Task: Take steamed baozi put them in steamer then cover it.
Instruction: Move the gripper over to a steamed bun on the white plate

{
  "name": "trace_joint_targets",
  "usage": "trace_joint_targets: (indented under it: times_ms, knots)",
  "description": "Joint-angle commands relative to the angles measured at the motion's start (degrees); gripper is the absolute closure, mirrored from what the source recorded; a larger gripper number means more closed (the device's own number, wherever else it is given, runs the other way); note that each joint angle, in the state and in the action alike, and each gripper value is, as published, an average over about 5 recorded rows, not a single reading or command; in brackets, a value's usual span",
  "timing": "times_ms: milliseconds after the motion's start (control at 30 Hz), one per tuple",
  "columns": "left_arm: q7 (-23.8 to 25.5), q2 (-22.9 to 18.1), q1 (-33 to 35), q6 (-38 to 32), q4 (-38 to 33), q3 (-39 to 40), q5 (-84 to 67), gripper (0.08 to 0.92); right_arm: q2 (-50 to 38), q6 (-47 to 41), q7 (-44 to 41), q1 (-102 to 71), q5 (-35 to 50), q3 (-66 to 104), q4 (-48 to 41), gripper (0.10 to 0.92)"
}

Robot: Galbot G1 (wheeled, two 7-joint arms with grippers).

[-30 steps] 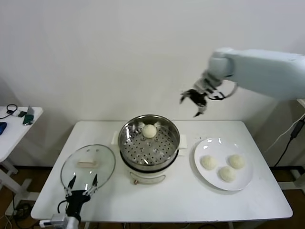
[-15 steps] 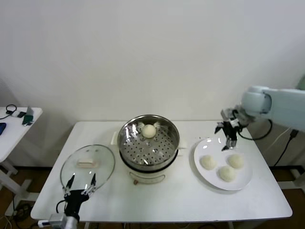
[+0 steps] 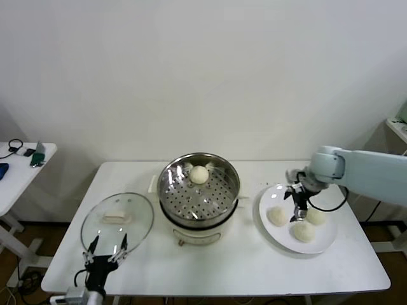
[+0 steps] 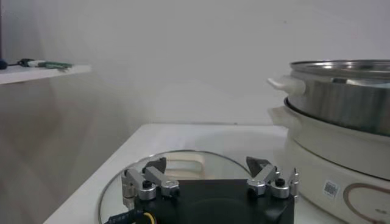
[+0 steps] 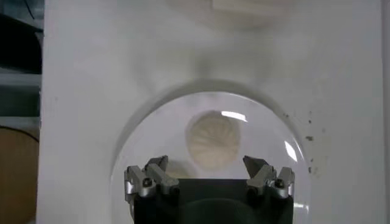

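The right hand (image 3: 296, 206) hangs low over the white plate (image 3: 323, 244) on the right side of the white surface (image 3: 241, 264), its fingers spread wide and pointing down. In the head view it sits among the three steamed baozi on the plate — one bun (image 3: 277, 216) to its left, one (image 3: 315, 216) to its right and one (image 3: 303, 231) nearer the front edge. The right wrist view shows the spread fingers (image 5: 151, 177) framing a pleated bun (image 5: 214, 140) that lies between them on the plate (image 5: 146, 128); nothing is gripped, and whether the fingertips touch the plate cannot be told.

The fourth baozi (image 3: 200, 175) rests on the perforated floor of the steamer (image 3: 216, 198), toward its far rim. The steamer is uncovered and stands on its white cooker base (image 3: 197, 232) at the centre of the surface.

The cover (image 3: 117, 219) lies flat on the surface to the left of the steamer, handle (image 3: 116, 218) up, well apart from the plate. The left hand (image 3: 108, 249) is parked at the front edge of the surface, just at the near rim of the cover, fingers spread and empty. The left wrist view confirms this — the glass cover (image 4: 183, 167) lies directly ahead of the parted fingers (image 4: 144, 181), with the steamer wall (image 4: 350, 91) beside it.

A second, smaller table (image 3: 19, 171) with small items stands off to the left.
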Motion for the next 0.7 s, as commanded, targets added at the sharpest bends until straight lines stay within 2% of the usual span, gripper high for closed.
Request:
trace_joint_targets:
  times_ms: [33,267,700]
  knots:
    - [0.03,-0.06,0.12,-0.03,-0.04,0.04,0.06,0.177,2.62,-0.27,0.84,-8.08,-5.37,6.39,-5.94,0.203]
    - [0.01,-0.07,0.55,-0.21,-0.09,-0.04,0.06,0.177,3.68,-0.33,0.56,-11.0,-6.49,8.12,-7.61,0.207]
    - [-0.02,-0.14,0.4,-0.23,0.1,-0.04,0.04,0.177,4.22,-0.28,-0.17,-13.2,-6.57,9.9,-9.09,0.297]
